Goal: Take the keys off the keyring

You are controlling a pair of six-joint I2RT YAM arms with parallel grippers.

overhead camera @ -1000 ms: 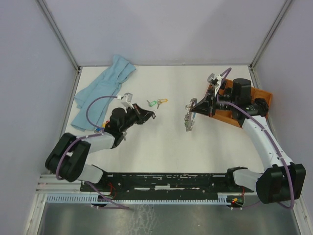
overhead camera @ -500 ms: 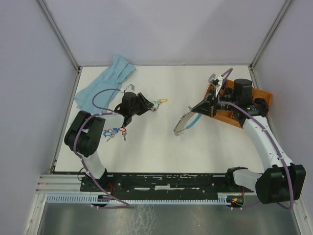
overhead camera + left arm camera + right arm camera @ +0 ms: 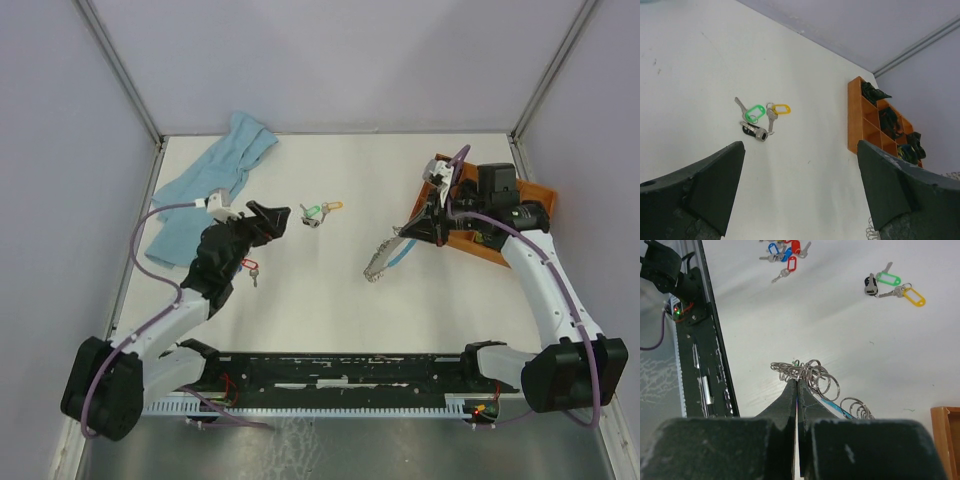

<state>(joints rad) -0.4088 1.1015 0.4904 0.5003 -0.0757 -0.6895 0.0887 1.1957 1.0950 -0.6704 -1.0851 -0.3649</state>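
White surface, pale walls on three sides. Your keyring [image 3: 385, 256] lies right of centre. Its far-right end is pinched in your right tool [image 3: 408, 230], whose fingers are pressed together on it. From that grip the loop trails toward the near left, so its long axis runs far-right to near-left. The blue-sheathed stretch is on its right flank and empty silver rings run along its left side to the near-left end. You cannot tell from above whether that end rests on the surface or hangs just over it. The right wrist view shows its rings fanned out at the fingertips.

Your left tool [image 3: 268, 216] stands with its fingers wide apart and holds nothing. It is left of centre, well apart from the keyring, which lies to its right and a little nearer. The right arm is the closer one and already has the loop. The left, I judge, must cross to the right and meet the free near-left end across that long axis.

Two loose green and yellow keys [image 3: 320, 210] lie just beyond the left tool's mouth, between the tools. A red and blue bunch [image 3: 248, 266] lies beside the left arm. A cloth [image 3: 210, 180] is at far left and an orange rack [image 3: 530, 195] at far right.

No brand or writing is legible, and the tags look blank.
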